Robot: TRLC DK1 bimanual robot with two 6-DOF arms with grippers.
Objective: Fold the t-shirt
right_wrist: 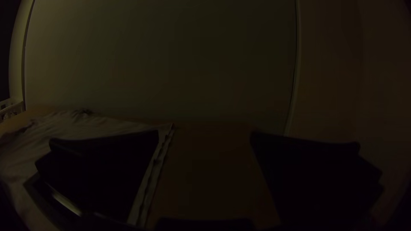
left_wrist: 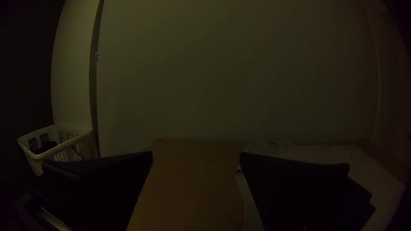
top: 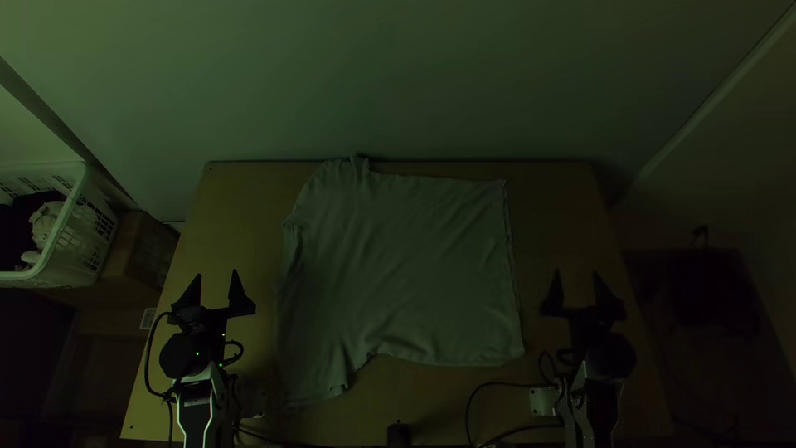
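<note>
With the t-shirt as the landmark, the likeliest trouble is at its hem: the layers there look slightly offset, so a shallow pinch could lift just the upper one and leave the lower one flat. The far sleeve is rumpled and lies right by the table's far edge; a pull in that direction could let it slip over, and its creases could end up trapped inside a fold. The near sleeve juts out past the body's near side, so folding the body alone would probably leave it sticking out. Uneven lifting by the two arms could also skew the cloth, since the table beneath may not grip it much. A black cable runs just to the near side of the shirt's hem corner and might get caught in a sweep there. As for reach, the shirt lies between the grippers, spread out and unfolded, with its hem toward the right arm and its collar end toward the left. The left gripper is beside the collar end, fingers spread with nothing between them; the right gripper is beside the hem, likewise parted and holding nothing. Both are apart from the cloth in the top view, so each would need to move inward and down before taking hold.
</note>
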